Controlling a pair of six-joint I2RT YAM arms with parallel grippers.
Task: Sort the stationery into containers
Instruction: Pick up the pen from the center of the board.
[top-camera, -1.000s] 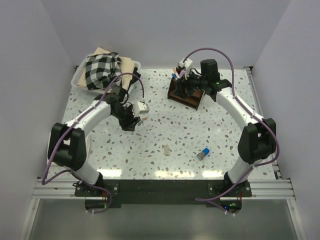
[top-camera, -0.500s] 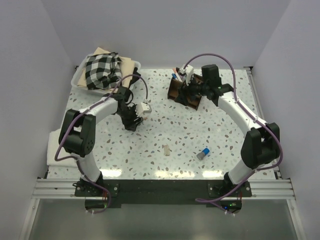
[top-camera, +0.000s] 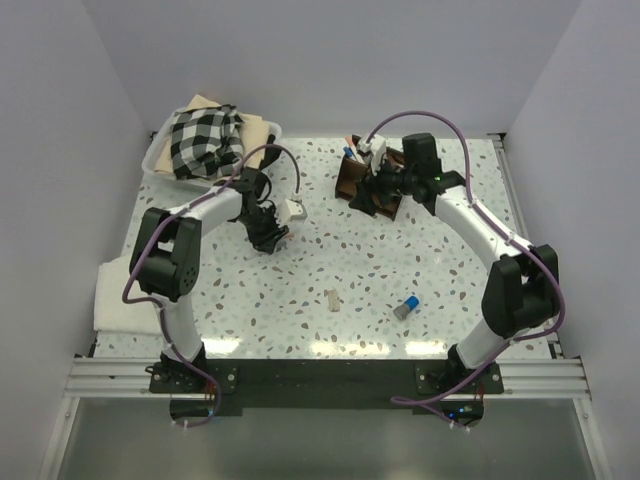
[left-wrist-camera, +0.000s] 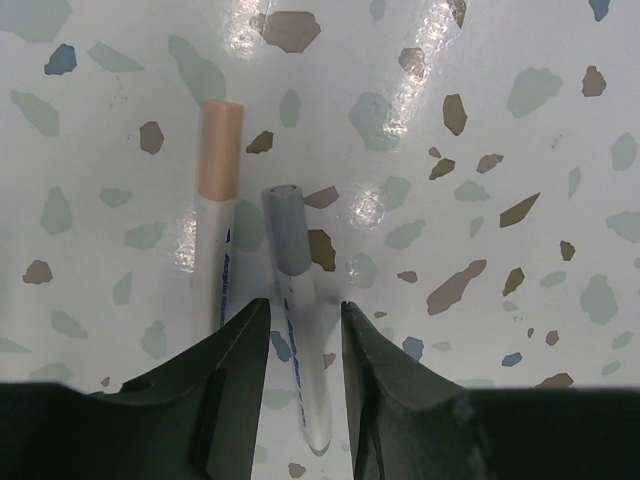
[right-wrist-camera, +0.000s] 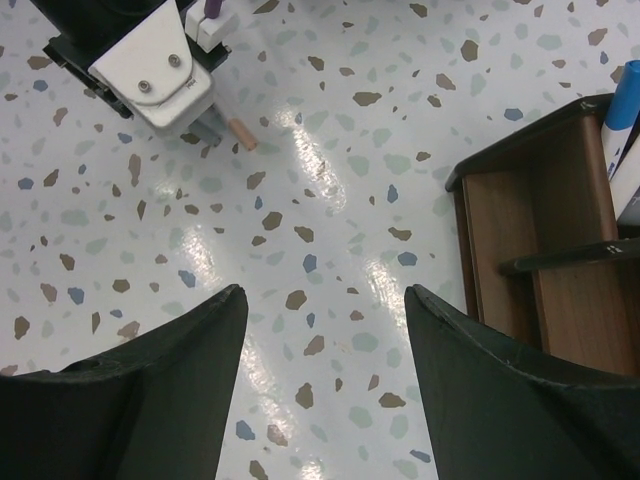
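Far to the left of your left jaws, a folded white cloth (top-camera: 112, 298) lies at the edge of the speckled white terrazzo counter (top-camera: 330, 250). Behind those jaws, towards the back wall, a white plastic tub (top-camera: 158, 152) holds a black-and-white checked cloth (top-camera: 205, 135).

Your left jaws are down at the counter and stand a little apart. One dark finger (left-wrist-camera: 230, 365) sits on each side of a white marker with a grey cap (left-wrist-camera: 290, 235). A sliver of counter shows on both sides of that marker, so nothing is clamped. Just outside the left finger, a white pen with a peach-orange cap (left-wrist-camera: 218, 150) lies nearly parallel to the marker and close beside it. Its lower part disappears behind that finger, so it crowds the grip on that side.

Well to the right of the left jaws and nearer the arm bases, a small beige stub (top-camera: 332, 299) lies alone on the counter.

Your right jaws are wide apart, with only bare counter between them. In the wrist view, the dark brown wooden desk organizer (right-wrist-camera: 520, 260) sits just to their right, its nearest compartments showing bare wood. A light blue pen (right-wrist-camera: 625, 100) stands in it at the picture's edge; you cannot tell which compartment.

A short blue-grey cylinder (top-camera: 406, 307) lies well to the near side of the right jaws, apart from the stub.
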